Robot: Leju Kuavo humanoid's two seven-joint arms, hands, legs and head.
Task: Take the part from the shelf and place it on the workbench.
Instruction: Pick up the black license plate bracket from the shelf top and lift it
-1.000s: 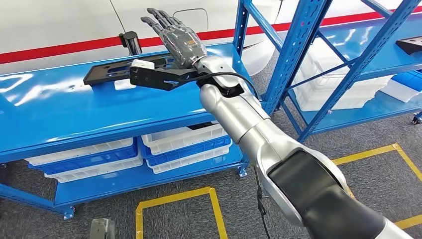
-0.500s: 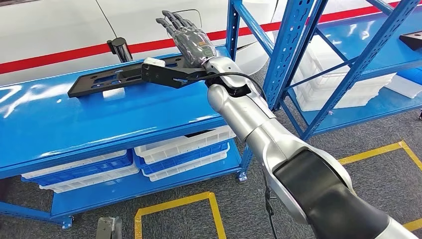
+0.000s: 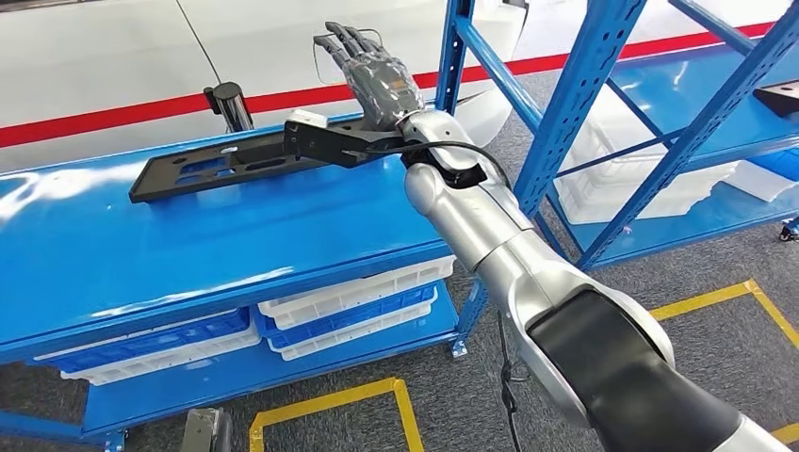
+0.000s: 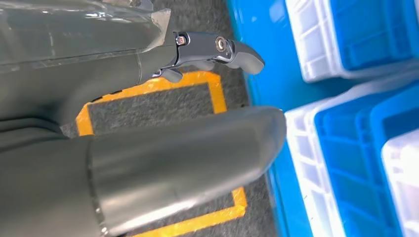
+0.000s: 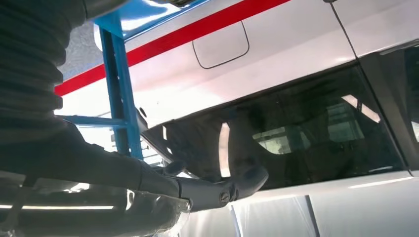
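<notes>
Right robot hand (image 3: 377, 80) shifted right, part (image 3: 231, 163) shelved

Your right hand (image 3: 377, 80) sits over the shelf (image 3: 188, 235), with the part (image 3: 221, 165) lying on it to the hand's left. Stacked bins (image 3: 349, 306) rest on the lower level beneath the hand, and a second rack (image 3: 650, 122) stands to its right.

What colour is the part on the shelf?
Black part, clearest in the head view.

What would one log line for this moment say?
stage: reaching | right hand: raised above shelf, fingers extended, holding nothing | black part: flat on blue shelf | left hand: holding nothing
</notes>
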